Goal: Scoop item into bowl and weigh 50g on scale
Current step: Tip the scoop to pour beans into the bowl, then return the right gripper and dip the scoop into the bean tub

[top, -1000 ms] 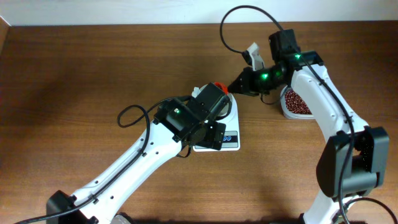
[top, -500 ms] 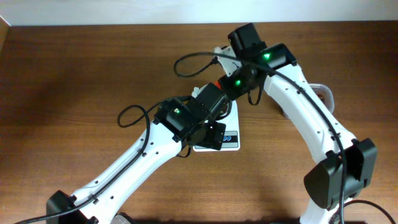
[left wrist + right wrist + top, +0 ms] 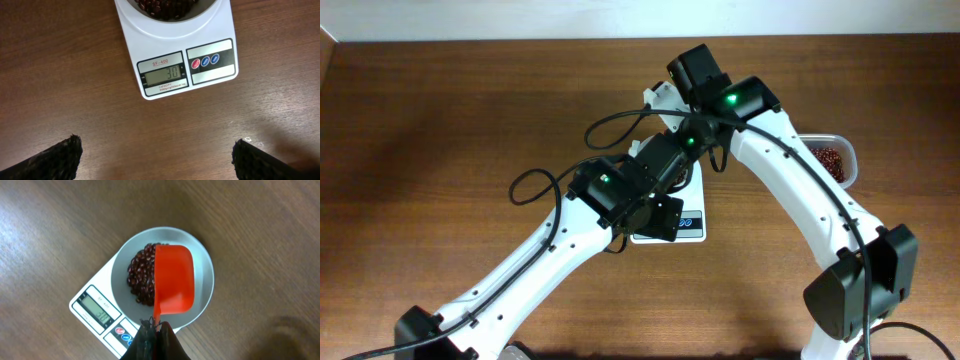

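A brown wooden table [image 3: 440,120] is seen from overhead, crossed by two white arms. The left arm [image 3: 540,255] is stretched from the near left edge towards the middle. The right arm [image 3: 800,190] is arched over it from the near right, so that most of the scale [image 3: 175,40] is hidden from above.

In the left wrist view the scale's front is shown plainly. "SF-400" is printed above the grey display [image 3: 161,74], and "30" is read on it. The smaller print beneath cannot be made out. Round red and blue buttons [image 3: 205,61] are set just beside the display.

The white bowl [image 3: 204,275] is placed on the scale's platform. A clear plastic tub [image 3: 851,160] holding more beans is set well to the right.

A red scoop [image 3: 174,280] is held above the bowl, its handle clamped in the right gripper [image 3: 154,332]. The left gripper [image 3: 160,160] is held spread wide above bare wood, near the scale's front, with nothing in it.

The beans [image 3: 140,275] are heaped in the bowl, partly covered by the scoop.
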You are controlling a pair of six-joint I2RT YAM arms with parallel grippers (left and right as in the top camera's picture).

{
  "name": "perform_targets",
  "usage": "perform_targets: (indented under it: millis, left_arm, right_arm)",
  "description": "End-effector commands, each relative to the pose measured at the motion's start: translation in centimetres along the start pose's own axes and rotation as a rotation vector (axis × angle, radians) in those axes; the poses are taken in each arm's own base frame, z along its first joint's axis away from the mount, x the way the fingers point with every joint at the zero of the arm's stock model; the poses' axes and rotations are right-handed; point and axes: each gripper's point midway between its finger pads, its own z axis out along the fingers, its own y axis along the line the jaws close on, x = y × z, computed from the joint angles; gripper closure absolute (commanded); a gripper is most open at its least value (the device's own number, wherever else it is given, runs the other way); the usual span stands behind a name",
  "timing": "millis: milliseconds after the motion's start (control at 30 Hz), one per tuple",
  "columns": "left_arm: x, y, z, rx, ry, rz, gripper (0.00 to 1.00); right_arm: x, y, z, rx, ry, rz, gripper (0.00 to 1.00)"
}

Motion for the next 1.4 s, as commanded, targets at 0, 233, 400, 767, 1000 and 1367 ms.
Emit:
perform_targets:
  millis: [0, 233, 400, 767, 1000, 1367]
  left_arm:
    - [0.1, -0.1, 0.1, 0.001, 0.003, -0.009, 0.01]
    - [0.1, -0.1, 0.1, 0.001, 0.003, -0.009, 0.01]
    - [0.1, -0.1, 0.1, 0.001, 0.003, -0.009, 0.01]
    - [0.1, -0.1, 0.1, 0.001, 0.003, -0.009, 0.01]
    - [0.1, -0.1, 0.1, 0.001, 0.003, -0.009, 0.01]
    - [0.1, -0.1, 0.1, 0.001, 0.003, -0.009, 0.01]
  right_arm:
    - [-1.3, 1.1, -2.0, -0.034, -0.066, -0.070, 0.96]
    - [-1.1, -2.0, -2.7, -0.116, -0.107, 0.366, 0.96]
    - [3.9, -9.2, -6.8, -0.126, -0.067, 0.673, 0.96]
    - [20.9, -20.0, -6.3, 0.327, 0.277, 0.955, 0.96]
    - [22.3, -19.9, 0.2, 0.243, 0.205, 1.034, 0.96]
    - [21.4, -19.5, -1.2, -0.217, -0.079, 1.215, 0.96]
